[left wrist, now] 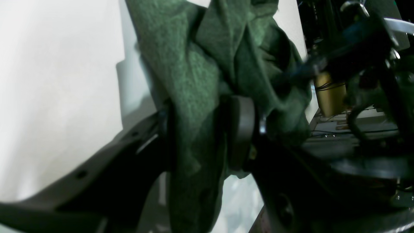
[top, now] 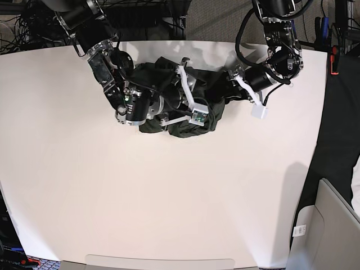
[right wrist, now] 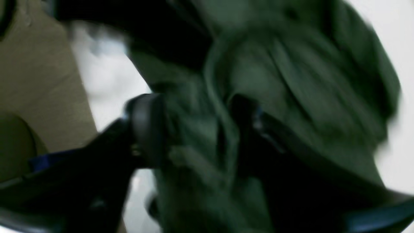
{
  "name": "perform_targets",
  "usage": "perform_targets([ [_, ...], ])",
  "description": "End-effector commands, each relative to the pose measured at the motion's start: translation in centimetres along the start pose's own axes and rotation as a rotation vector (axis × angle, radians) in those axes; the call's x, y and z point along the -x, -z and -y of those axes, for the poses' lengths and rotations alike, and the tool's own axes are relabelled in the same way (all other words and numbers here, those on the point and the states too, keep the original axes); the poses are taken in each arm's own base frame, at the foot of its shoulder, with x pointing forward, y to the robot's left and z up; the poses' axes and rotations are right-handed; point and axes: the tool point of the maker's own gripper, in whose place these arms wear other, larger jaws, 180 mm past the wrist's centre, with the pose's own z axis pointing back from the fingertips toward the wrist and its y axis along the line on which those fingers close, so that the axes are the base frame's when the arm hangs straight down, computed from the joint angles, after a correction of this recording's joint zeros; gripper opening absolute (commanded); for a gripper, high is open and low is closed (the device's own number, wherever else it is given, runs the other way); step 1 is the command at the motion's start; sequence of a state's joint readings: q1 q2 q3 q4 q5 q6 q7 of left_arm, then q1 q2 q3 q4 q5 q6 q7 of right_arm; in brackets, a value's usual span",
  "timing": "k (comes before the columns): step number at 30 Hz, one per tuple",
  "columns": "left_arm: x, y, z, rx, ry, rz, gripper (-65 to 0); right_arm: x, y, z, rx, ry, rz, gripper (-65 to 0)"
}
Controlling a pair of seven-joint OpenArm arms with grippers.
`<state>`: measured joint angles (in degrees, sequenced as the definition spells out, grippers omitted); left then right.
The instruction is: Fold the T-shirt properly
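One T-shirt (top: 188,107), bunched in a dark green heap at the table's (top: 169,197) far edge. Left gripper (left wrist: 200,136) is clamped on a fold; right gripper (right wrist: 194,129) straddles fabric, but blur means we can't tell its grip. We'd spread it flat first, pulling apart gently. Two arms, one table.

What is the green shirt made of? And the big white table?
The shirt looks like thin, soft knit cloth: a fuzzy heathered surface that bunches into loose folds, matte. The table looks smooth, hard and white with a faint sheen, maybe laminate or painted board; the pictures cannot settle which.
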<state>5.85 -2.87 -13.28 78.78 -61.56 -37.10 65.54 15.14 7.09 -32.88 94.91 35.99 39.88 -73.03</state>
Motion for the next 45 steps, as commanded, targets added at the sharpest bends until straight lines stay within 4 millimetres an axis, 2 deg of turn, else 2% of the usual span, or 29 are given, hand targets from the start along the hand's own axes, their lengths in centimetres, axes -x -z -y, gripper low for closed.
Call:
perform_targets([
  [1,3.2,-0.1,-1.1,-0.051,-0.060,-0.117,-42.2,-2.4,-0.2,0.1,-0.003,-0.038,0.060,-43.9],
  [4,3.1,-0.1,-1.2,-0.052,-0.061,-0.116,-42.2,-3.5,-0.1,0.1,-0.009,-0.058,0.073,-56.9],
  [5,3.1,-0.2,-1.2,-0.053,-0.060,-0.117,-42.2,-4.1,-0.2,0.1,-0.010,-0.066,0.083,-57.7],
  [9,3.0,-0.5,-1.6,-0.064,-0.053,-0.119,-42.2,-7.1,-0.6,-0.2,-0.036,-0.089,0.152,-57.1],
  [11,3.1,-0.6,-1.6,-0.065,-0.056,-0.118,-42.2,-8.1,-0.6,-0.6,-0.051,-0.094,0.173,-57.1],
  [18,3.0,-0.7,-1.5,-0.064,-0.049,-0.117,-42.2,-8.6,-0.3,-1.3,-0.066,-0.124,0.164,-56.8],
  [20,1.8,-1.7,-1.7,-0.086,0.003,-0.110,-41.8,-8.6,-0.5,-1.1,-0.057,-0.126,0.166,-52.9],
  [24,0.6,-2.9,-1.5,-0.111,0.068,-0.100,-34.7,-7.3,-3.2,2.2,0.043,-0.072,0.191,-40.3],
  [26,0.3,-3.0,-1.6,-0.115,0.077,-0.097,-30.4,-7.0,-4.9,3.7,0.098,-0.059,0.211,-39.7],
  [28,0.2,-3.1,-1.6,-0.116,0.078,-0.093,-29.7,-6.2,-6.7,5.7,0.161,-0.028,0.223,-39.7],
  [32,-1.1,-4.6,-2.2,-0.144,0.075,-0.038,-29.5,-2.6,-9.9,8.7,0.272,0.054,0.205,-39.7],
  [36,-2.7,-5.9,-0.4,-0.159,0.167,0.008,-29.5,0.4,-12.1,9.9,0.341,0.090,0.168,-39.7],
  [39,-4.1,-6.1,2.2,-0.129,0.255,0.042,-29.5,2.4,-12.8,10.3,0.365,0.118,0.136,-39.7],
  [45,-3.5,-5.6,5.4,-0.030,0.281,0.032,-29.5,4.5,-13.1,10.4,0.380,0.173,0.118,-39.7],
])
